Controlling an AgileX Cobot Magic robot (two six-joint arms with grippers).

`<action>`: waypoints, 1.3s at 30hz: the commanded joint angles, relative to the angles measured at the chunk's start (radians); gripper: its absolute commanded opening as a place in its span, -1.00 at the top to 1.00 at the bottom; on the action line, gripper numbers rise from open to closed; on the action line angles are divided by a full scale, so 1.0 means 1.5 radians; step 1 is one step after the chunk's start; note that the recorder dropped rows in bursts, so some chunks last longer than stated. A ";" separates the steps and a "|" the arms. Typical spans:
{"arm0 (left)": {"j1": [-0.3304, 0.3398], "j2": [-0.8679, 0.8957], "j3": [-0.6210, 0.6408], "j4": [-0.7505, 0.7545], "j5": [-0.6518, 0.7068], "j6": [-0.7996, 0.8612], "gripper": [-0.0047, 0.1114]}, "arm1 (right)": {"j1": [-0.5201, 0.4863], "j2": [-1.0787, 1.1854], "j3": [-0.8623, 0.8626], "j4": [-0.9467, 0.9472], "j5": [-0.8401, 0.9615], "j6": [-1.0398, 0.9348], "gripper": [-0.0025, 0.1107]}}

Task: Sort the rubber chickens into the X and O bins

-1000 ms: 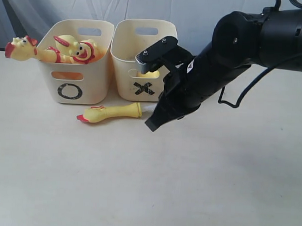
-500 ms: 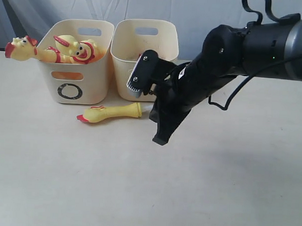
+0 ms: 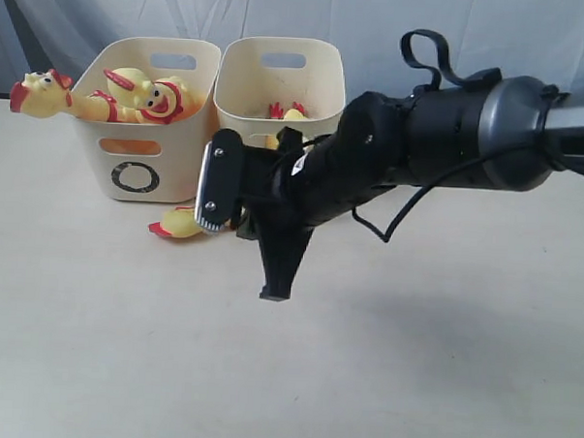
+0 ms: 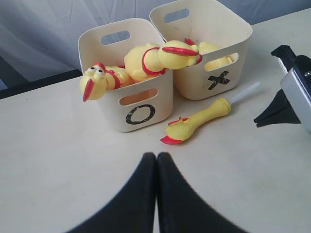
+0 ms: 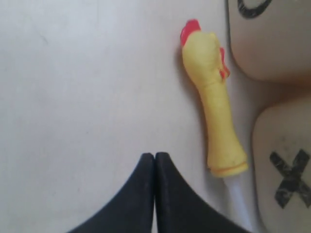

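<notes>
Light bright, even, diffuse. Exterior view: faint soft-edged shadow on counter [image 3: 432, 332] beneath right arm [image 3: 451, 139]. Right wrist view soft, slightly blurred throughout; black fingers [image 5: 138, 199] read as flat silhouette. Left wrist view crisper.

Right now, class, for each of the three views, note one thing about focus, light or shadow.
Exterior view: soft even light, the right arm throws only a faint shadow on the table. Left wrist view: O bin crisp, no glare. Right wrist view: neck piece and X bin slightly soft.
</notes>
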 commanded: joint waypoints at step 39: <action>-0.004 -0.113 0.072 0.008 -0.037 -0.008 0.92 | 0.038 0.270 -0.118 -0.057 -0.378 -0.013 0.09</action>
